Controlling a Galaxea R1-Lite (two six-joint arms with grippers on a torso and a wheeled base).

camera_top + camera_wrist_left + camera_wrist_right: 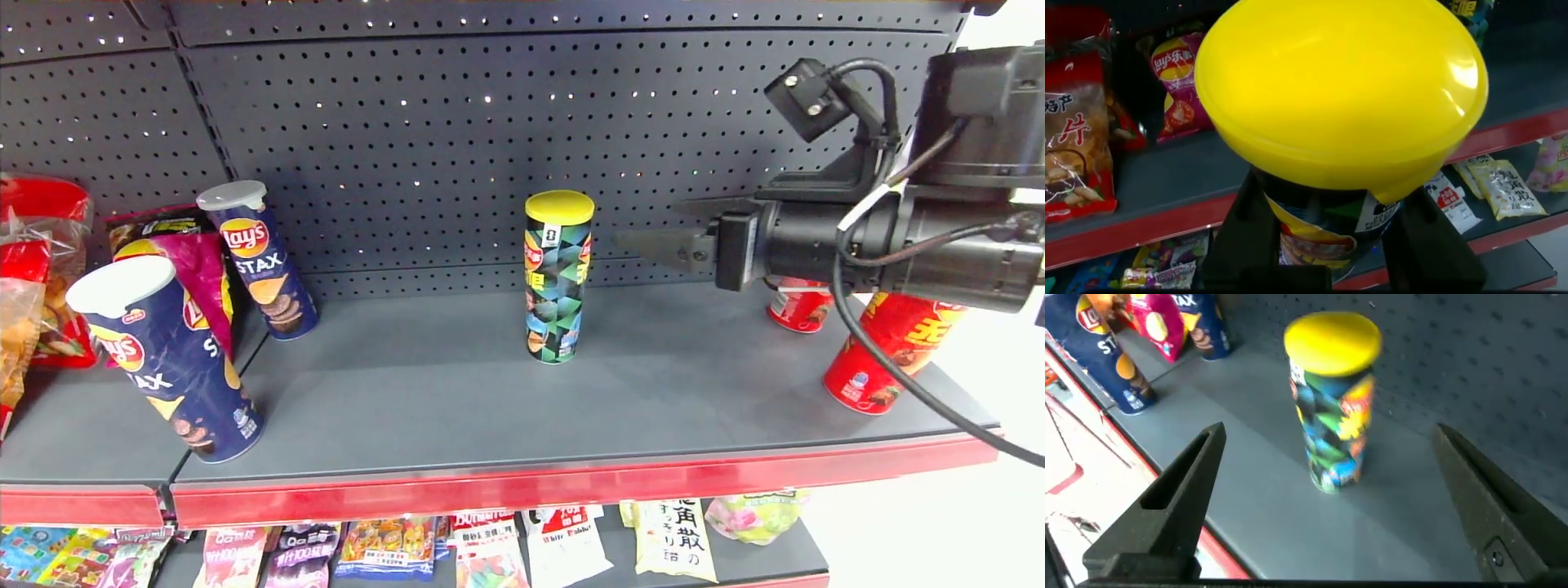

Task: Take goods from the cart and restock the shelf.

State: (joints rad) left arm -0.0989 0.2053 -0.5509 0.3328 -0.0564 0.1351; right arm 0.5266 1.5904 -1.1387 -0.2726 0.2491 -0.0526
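My right gripper [646, 224] is wide open at frame right, the yellow-lidded can [558, 278] upright mid-frame on the shelf [424, 392], so I judge that placing done; next my left gripper [1331, 245], clamped on a second can [1339, 90], must shelve it.

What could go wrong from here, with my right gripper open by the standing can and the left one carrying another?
1. The open right gripper sits level with the upright yellow-lidded can, which stands alone; a sideways nudge might topple it.
2. The second can, held in the left gripper, blocks much of that wrist camera's sight of the shelf, so placement may be misjudged.
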